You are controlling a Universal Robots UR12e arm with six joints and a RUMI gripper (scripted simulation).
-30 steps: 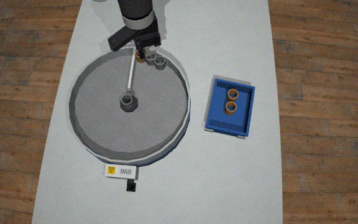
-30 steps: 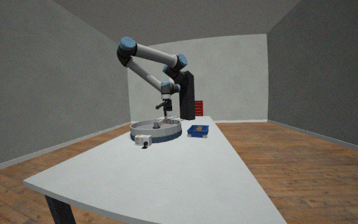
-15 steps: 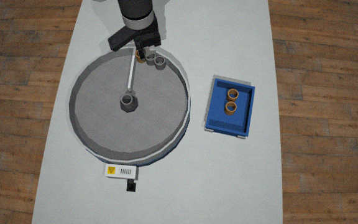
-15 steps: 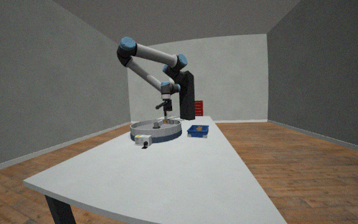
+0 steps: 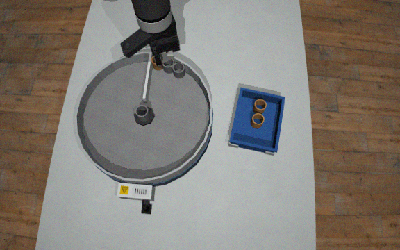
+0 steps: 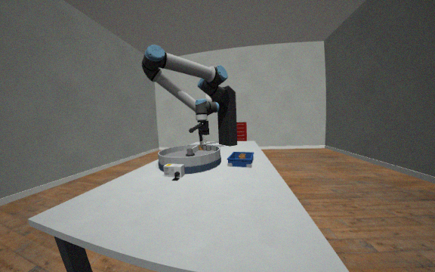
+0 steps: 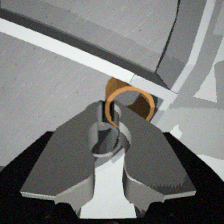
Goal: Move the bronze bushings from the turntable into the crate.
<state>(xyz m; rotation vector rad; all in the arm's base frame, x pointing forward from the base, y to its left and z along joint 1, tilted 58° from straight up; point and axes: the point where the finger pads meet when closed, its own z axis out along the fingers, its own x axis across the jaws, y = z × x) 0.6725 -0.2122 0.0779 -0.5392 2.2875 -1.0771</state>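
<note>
A bronze bushing (image 5: 155,66) (image 7: 131,88) sits at the far edge of the grey turntable (image 5: 117,139) (image 6: 189,160), next to the white radial bar (image 5: 146,83). My gripper (image 5: 157,59) (image 6: 202,143) (image 7: 107,102) is down on it, with the fingers shut on the near wall of the ring. Two steel bushings (image 5: 168,67) (image 5: 178,69) stand touching just to the right of it. Two more bronze bushings (image 5: 260,105) (image 5: 257,120) lie in the blue crate (image 5: 279,121) (image 6: 240,160) to the right of the turntable.
A grey hub (image 5: 144,114) with a sleeve stands at the turntable's centre. The raised rim runs right behind the gripper. A white control box (image 5: 134,191) (image 6: 173,169) sits at the turntable's front edge. The arm's black base column (image 6: 227,117) stands at the table's far end.
</note>
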